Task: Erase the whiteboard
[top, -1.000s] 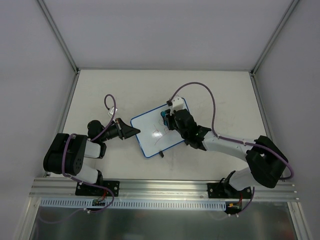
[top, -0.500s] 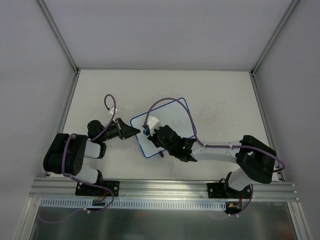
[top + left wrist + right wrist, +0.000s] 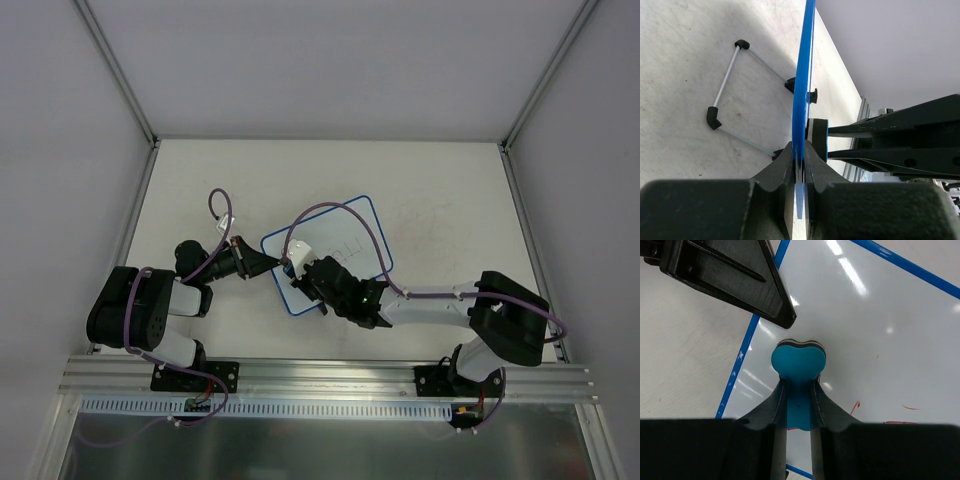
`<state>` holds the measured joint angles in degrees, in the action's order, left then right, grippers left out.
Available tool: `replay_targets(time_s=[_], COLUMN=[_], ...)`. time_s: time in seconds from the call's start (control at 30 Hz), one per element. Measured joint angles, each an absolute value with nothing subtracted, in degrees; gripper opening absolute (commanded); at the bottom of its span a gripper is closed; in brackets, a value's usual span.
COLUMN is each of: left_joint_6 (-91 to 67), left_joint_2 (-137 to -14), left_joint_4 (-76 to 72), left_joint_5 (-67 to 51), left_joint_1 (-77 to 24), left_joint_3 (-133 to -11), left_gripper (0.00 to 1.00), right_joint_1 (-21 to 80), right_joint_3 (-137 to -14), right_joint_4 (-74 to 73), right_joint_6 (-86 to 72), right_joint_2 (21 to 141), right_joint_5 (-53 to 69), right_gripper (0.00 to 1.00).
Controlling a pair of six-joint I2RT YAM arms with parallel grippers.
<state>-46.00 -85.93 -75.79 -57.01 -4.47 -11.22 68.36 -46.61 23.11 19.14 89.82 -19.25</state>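
On the tabletop (image 3: 200,180), the whiteboard (image 3: 345,240) is being clamped at its left rim by the left claw (image 3: 799,155), while the right claw (image 3: 798,385), closed on the blue eraser (image 3: 798,361), is being swept from the far side into the cramped near-left corner, with red traces (image 3: 856,407) of marker still on the board.

The blue-rimmed rectangular whiteboard (image 3: 342,245) sits mid-way across the counter (image 3: 450,180). The left pincer (image 3: 272,263) is at its left edge, and the right pincer (image 3: 298,271) presses a blue bone-shaped eraser (image 3: 798,361) on the board just beside it.
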Motion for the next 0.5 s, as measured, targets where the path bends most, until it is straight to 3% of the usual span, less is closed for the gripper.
replay_targets(time_s=[0.5], left_joint_6=[-46.0], left_joint_2=[-85.9], left_joint_4=[-75.7], left_joint_5=[-56.8], left_joint_1=[-4.5], left_joint_3=[-11.2], left_gripper=[0.00], right_joint_1=[56.7], right_joint_3=[-45.7], right_joint_4=[23.6], right_joint_6=[10.9], right_joint_2=[85.7], right_joint_5=[-15.1], right_gripper=[0.00])
